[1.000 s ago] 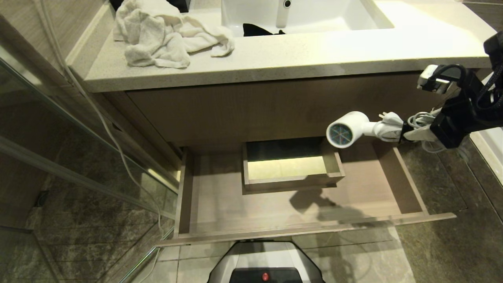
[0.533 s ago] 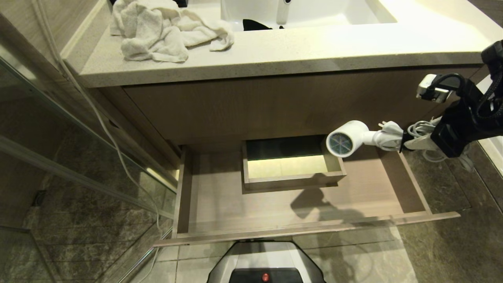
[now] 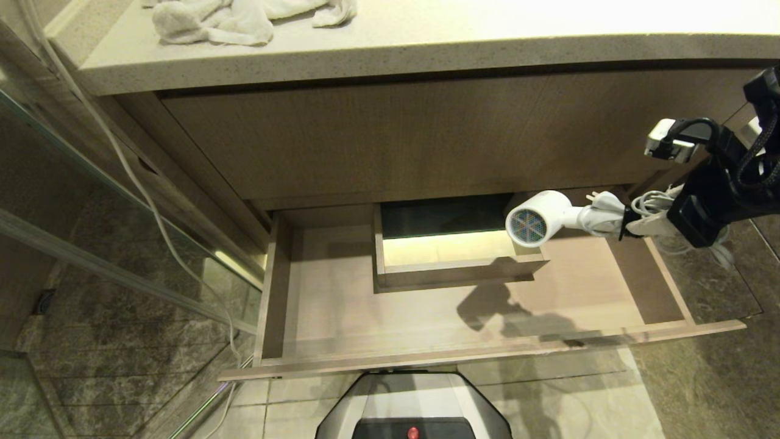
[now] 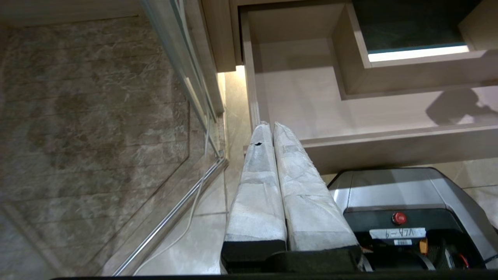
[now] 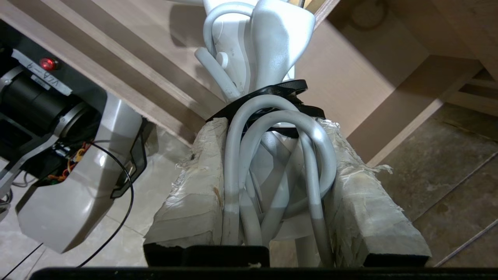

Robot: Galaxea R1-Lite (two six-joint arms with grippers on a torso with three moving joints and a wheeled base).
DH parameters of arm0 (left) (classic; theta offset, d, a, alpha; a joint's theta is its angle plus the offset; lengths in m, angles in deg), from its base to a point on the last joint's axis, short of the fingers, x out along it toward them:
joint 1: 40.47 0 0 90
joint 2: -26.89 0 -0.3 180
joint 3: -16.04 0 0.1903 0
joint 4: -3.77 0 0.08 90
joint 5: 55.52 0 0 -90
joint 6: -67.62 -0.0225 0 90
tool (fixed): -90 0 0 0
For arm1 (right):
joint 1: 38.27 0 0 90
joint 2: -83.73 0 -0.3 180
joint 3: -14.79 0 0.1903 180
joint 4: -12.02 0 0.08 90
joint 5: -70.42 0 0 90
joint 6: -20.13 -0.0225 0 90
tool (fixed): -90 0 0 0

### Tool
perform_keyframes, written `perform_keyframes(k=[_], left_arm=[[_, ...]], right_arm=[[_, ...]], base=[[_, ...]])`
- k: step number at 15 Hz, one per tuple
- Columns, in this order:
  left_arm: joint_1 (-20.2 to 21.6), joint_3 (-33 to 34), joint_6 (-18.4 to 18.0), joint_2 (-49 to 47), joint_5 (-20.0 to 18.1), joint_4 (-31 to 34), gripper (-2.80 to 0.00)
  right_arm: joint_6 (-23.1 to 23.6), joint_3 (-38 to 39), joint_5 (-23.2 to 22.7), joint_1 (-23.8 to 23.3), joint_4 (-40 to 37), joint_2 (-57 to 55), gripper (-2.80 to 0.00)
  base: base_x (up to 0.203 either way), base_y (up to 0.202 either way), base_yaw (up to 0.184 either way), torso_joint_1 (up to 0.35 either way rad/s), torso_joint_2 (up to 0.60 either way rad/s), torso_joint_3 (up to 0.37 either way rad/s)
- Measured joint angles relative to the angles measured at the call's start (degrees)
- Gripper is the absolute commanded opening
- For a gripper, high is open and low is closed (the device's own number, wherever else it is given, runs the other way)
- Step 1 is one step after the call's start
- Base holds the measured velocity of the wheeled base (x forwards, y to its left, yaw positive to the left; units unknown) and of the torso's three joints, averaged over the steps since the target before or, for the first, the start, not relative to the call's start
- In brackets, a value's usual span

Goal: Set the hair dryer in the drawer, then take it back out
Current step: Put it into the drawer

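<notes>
The white hair dryer (image 3: 539, 219) hangs level in the air over the back right part of the open drawer (image 3: 341, 305), its round mesh grille facing me. My right gripper (image 3: 646, 222) is shut on its handle and bundled pale cord (image 5: 272, 163), which fill the space between the taped fingers (image 5: 194, 194). The hair dryer (image 5: 272, 50) points away from the wrist, above the drawer floor (image 5: 350, 66). The drawer's boxed cut-out (image 3: 451, 256) lies just left of the dryer. My left gripper (image 4: 267, 126) is shut and parked low by the drawer's front left corner (image 4: 295, 109).
A tall wood-grain cabinet front (image 3: 426, 140) rises behind the drawer under a stone countertop (image 3: 365, 55) bearing a white towel (image 3: 207, 18). A glass shower door (image 3: 122, 244) and a white cable (image 3: 152, 207) stand at the left. My base (image 3: 414, 408) is at the drawer front.
The whole view has shifted: the camera has sunk and the countertop has slid up the picture. The held hair dryer still hangs against the cabinet front, close over the drawer.
</notes>
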Motion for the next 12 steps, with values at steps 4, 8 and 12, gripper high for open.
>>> perform_keyframes(k=[4,8,12], left_arm=[[0.0,0.0,0.0,0.0,0.0,-0.1,-2.8],[0.0,0.0,0.0,0.0,0.0,0.0,-2.8],[0.0,0.0,0.0,0.0,0.0,0.0,-2.8]], right_arm=[[0.0,0.0,0.0,-1.0,0.3,-0.4,-2.8],[-0.1,1.0,0.0,-3.6,0.5,-1.0,-2.8],[-0.1,2.8,0.1,-8.8,-0.4,-1.5,-2.8]], base=[[0.0,0.0,0.0,-0.083,0.4,0.3],[0.0,0.0,0.0,0.095,0.19,0.324],[0.0,0.0,0.0,0.073,0.05,0.093]])
